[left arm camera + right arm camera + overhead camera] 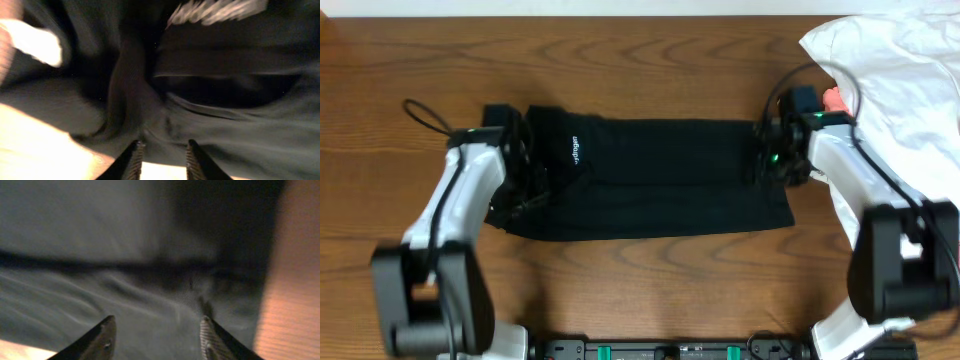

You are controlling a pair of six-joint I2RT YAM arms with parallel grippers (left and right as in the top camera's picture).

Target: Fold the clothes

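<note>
The black garment [660, 175] lies as a wide folded band across the middle of the table, with its tiny white logo [574, 147] near the left end. My left gripper [525, 150] is over the garment's left end. In the left wrist view its jaws [164, 145] are open, just at the edge of the black fabric [225, 125], with nothing between them. My right gripper [767, 150] is over the garment's right end. In the right wrist view its jaws [157, 321] are wide open above the black fabric [125, 255].
A large white garment [900, 50] is heaped at the back right, reaching down beside my right arm. A bit of coral-pink cloth [833, 98] shows under it. The wooden table [650, 60] shows behind and in front of the garment.
</note>
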